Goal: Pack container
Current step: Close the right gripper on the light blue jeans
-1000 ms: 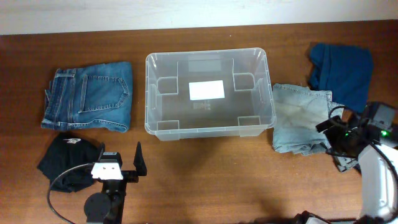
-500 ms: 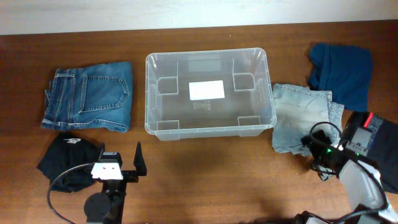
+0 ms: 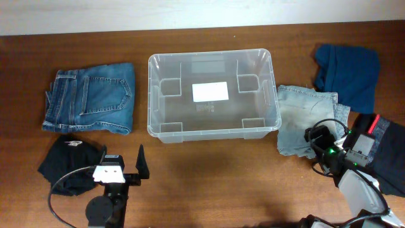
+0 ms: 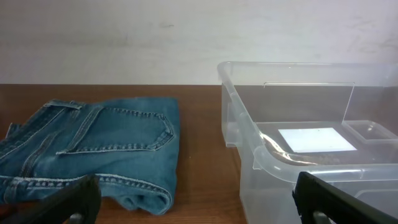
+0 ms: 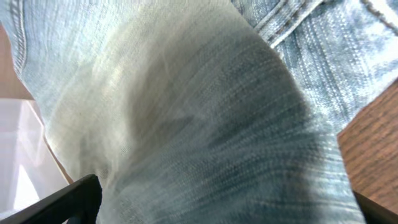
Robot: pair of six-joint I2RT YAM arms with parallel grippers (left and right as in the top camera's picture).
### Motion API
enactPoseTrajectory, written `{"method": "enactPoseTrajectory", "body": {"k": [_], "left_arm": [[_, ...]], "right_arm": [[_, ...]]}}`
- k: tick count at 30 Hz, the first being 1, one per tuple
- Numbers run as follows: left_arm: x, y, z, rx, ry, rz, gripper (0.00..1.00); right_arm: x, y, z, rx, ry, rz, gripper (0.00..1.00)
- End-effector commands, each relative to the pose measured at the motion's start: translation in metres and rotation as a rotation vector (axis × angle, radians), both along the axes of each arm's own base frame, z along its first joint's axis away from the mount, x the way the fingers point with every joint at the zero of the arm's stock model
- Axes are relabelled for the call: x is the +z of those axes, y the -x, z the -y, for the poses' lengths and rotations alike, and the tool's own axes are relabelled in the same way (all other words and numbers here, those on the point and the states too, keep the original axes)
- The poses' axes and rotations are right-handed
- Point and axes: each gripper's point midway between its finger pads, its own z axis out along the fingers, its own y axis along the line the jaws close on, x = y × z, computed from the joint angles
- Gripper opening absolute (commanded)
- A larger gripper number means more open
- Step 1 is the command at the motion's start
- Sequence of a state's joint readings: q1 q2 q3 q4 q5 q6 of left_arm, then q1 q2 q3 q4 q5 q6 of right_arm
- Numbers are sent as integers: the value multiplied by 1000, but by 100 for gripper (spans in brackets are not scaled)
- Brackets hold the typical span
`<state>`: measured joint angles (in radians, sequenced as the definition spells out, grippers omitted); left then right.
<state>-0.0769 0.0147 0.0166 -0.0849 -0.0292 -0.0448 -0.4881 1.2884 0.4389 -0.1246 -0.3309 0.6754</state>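
The container [image 3: 209, 134] sits upright in the middle of the table [image 3: 209, 183], mouth open to the ceiling. Its long axis runs left to right, and we can see the white label through its bottom. It has not moved over the last second, and neither has the left gripper [image 3: 123, 155]. That gripper's jaws are spread wide with nothing between them and point toward the far edge. From there the container lies ahead and to the right, close by. The folded blue jeans [image 3: 92, 98] lie ahead on the left, and a black garment [image 3: 66, 161] lies just beside the gripper.

On the other side there is movement: the right gripper [image 3: 319, 151] has slid in from the table's right edge. It is now over the pale jeans [image 3: 304, 120], which lie just beside the container's right end. Its jaws are wide apart, and in the wrist view pale denim fills the gap between them. We cannot tell whether they touch the cloth. The container is near, on this gripper's left. A dark blue garment [image 3: 348, 73] lies farther back.
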Motion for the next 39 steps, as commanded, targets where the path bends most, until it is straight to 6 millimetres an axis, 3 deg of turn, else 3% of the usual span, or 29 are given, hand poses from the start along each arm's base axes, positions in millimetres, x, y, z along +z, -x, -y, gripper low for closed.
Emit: {"method": "enactPoseTrajectory", "body": {"k": [1,6,12,21,39], "left_arm": [[-1,0,0,-5,-15,4,99],[-1,0,0,-5,-15,4,99],[-1,0,1,-6,-15,4,99],[-1,0,1,-6,-15,4,99],[-1,0,0,-5,-15,4,99]], "right_arm": [[-20,14,-11,-60,-83,-68,98],[-22,16,-2,-113,-60,-84,81],[-18,11,1,-115,-46,-60,71],[-20,14,15,-161,21,-78,70],[-14,5,18,-241,-26,-32,76]]}}
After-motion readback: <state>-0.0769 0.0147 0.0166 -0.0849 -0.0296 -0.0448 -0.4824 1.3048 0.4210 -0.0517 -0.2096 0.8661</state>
